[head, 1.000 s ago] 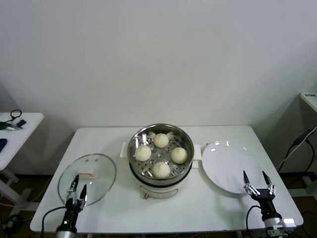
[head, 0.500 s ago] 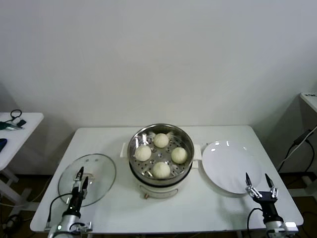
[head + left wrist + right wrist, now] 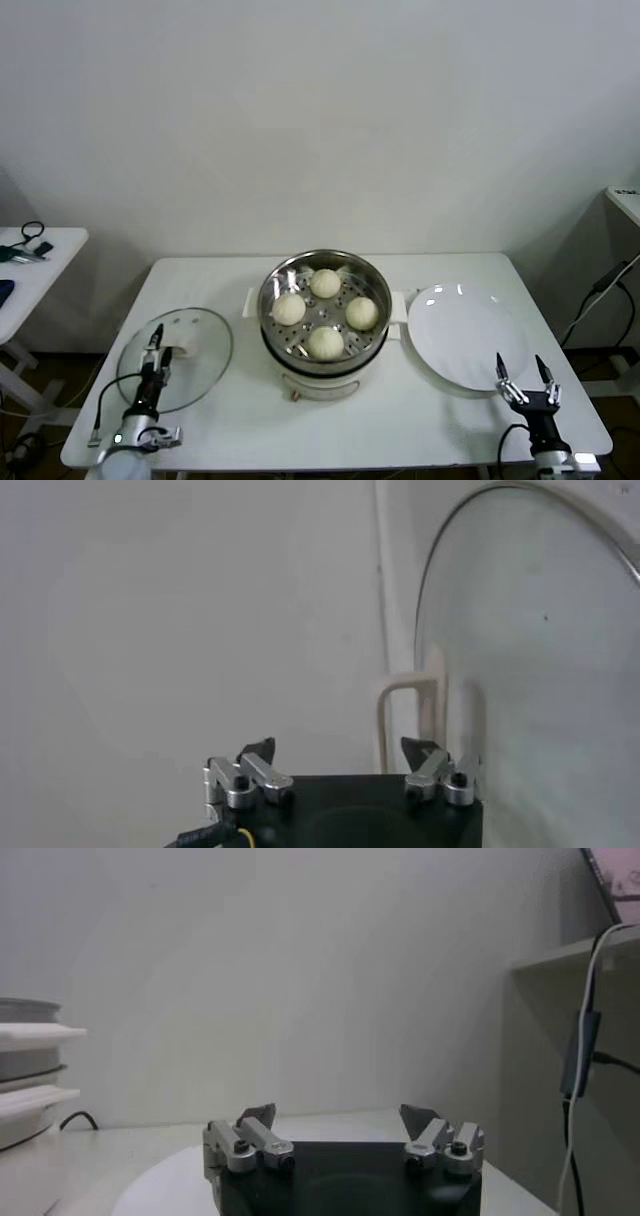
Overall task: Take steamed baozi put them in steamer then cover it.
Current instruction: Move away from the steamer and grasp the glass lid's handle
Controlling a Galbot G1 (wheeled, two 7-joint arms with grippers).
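The steamer (image 3: 323,345), a shiny steel pot on a white base, stands mid-table. Four pale baozi lie on its holed tray, at the back (image 3: 325,283), left (image 3: 290,308), right (image 3: 361,313) and front (image 3: 325,343). The glass cover (image 3: 190,375) lies flat on the table left of the pot, with its cream handle (image 3: 183,351) up. My left gripper (image 3: 155,347) is open over the cover's near-left part, just beside the handle; its wrist view shows the handle (image 3: 410,715) ahead of the gripper (image 3: 340,752). My right gripper (image 3: 527,372) is open and empty at the front right.
A flat white plate (image 3: 462,335) lies right of the steamer, just ahead of the right gripper; it also shows in the right wrist view (image 3: 170,1183). A small side table (image 3: 35,262) stands far left. A shelf (image 3: 626,200) and cables stand far right.
My left gripper has moved forward over the cover toward its handle and turned edge-on. My right gripper has drawn back slightly toward the table's front edge.
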